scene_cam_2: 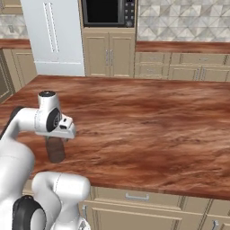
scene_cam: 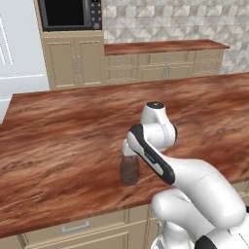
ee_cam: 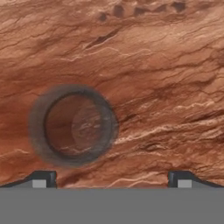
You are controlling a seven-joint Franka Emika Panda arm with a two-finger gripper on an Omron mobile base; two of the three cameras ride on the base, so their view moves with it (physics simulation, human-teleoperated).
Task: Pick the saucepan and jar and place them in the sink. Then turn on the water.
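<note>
Jar (scene_cam: 130, 170) stood upright near the front edge of the wooden counter (scene_cam: 63, 141). Gripper (ee_cam: 111, 178) hung above it, fingers spread wide, holding nothing, jar off toward one fingertip.

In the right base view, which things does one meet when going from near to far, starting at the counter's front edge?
Jar → wide wooden counter → white refrigerator and beige cabinets, with the black oven above them.

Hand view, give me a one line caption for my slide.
Looking straight down past the open gripper into the mouth of the jar standing on the wood-grain counter, jar left of centre.
</note>
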